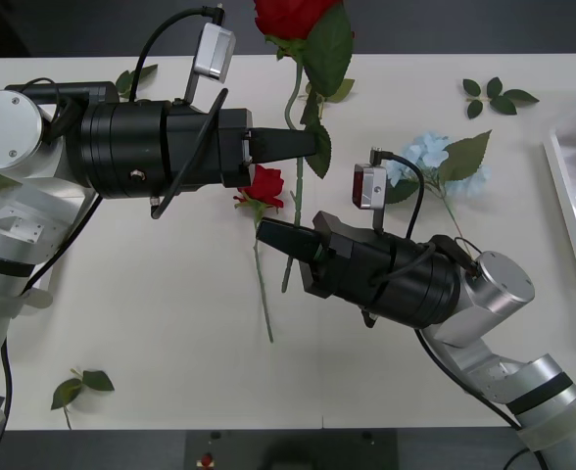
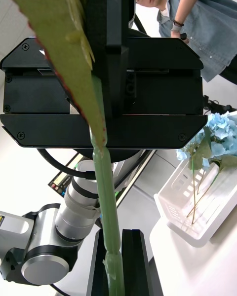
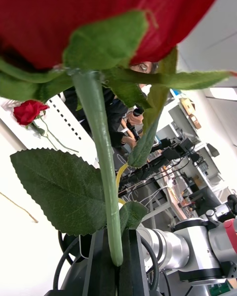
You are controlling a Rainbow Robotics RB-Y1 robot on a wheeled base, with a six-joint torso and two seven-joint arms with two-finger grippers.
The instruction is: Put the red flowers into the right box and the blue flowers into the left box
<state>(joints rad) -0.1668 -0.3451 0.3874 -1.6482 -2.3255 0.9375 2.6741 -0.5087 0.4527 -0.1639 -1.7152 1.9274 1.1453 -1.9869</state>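
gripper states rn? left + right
Left gripper: shut on the rose, upper stem.
Right gripper: shut on the same rose's lower stem.

Both arms raised midair, fingers (image 1: 290,145) pinched closed

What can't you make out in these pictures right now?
Front view: the right box runs off the right edge, rose count unknown.
Front view: the held rose has its bloom cut by the top edge.
Front view: the left tool covers part of the lying rose.
Right wrist view: the left box is cut by an edge; its blue flowers can't be counted.
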